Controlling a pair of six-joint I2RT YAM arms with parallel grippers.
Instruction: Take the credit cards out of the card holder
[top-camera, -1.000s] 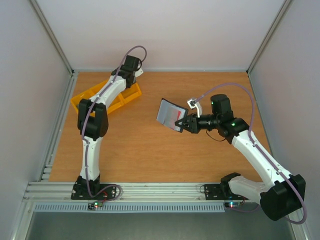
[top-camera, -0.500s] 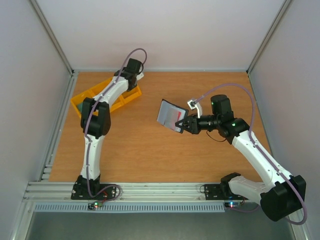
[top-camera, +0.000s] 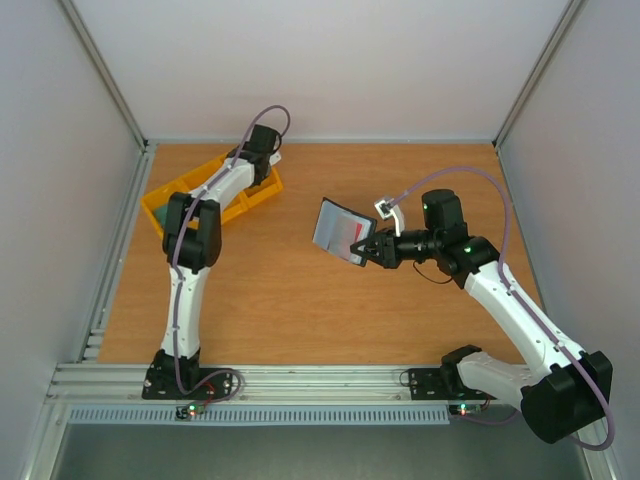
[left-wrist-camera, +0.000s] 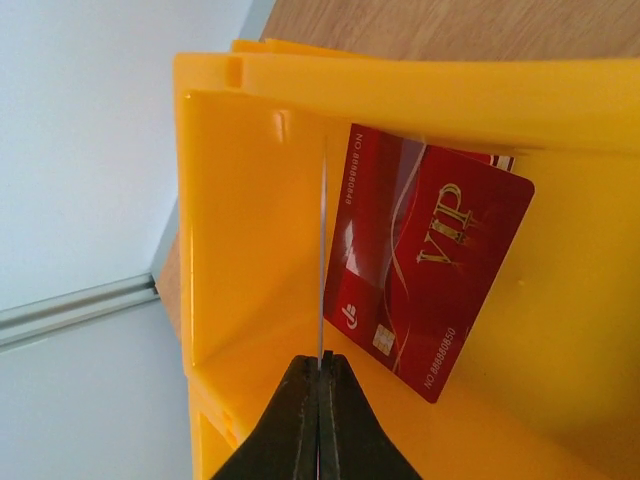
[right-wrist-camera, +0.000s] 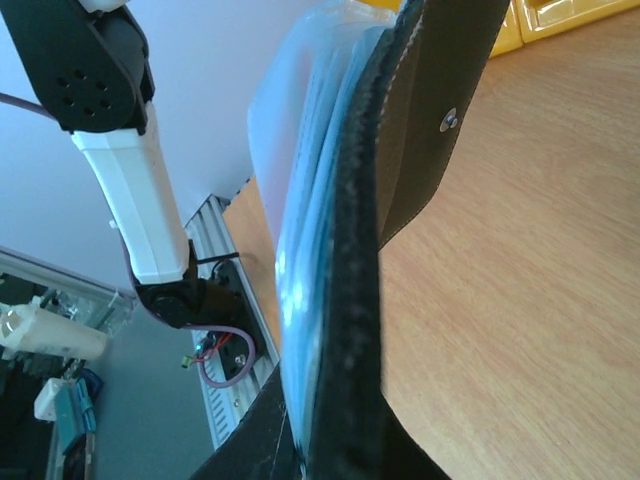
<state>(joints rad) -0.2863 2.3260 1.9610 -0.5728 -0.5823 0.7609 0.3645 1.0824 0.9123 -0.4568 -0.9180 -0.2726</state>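
Note:
My right gripper (top-camera: 364, 250) is shut on the lower edge of the black card holder (top-camera: 334, 227) and holds it open above the table's middle. A red credit card (top-camera: 353, 235) shows against its grey-blue lining. In the right wrist view the card holder (right-wrist-camera: 352, 290) stands edge-on between my fingers (right-wrist-camera: 250, 440), its tab hanging to the right. My left gripper (left-wrist-camera: 320, 360) is shut on a thin credit card (left-wrist-camera: 323, 250), seen edge-on as a pale line, inside the yellow bin (left-wrist-camera: 250, 200). Another red credit card (left-wrist-camera: 430, 270) marked VIP lies in that bin.
The yellow bin (top-camera: 160, 205) sits at the table's far left corner, under my left arm. Grey walls close the table on three sides. An aluminium rail (top-camera: 300, 380) runs along the near edge between the arm bases.
The left arm has shifted slightly over the yellow bin, its elbow moving up and right. The right arm and the card holder have stayed still.

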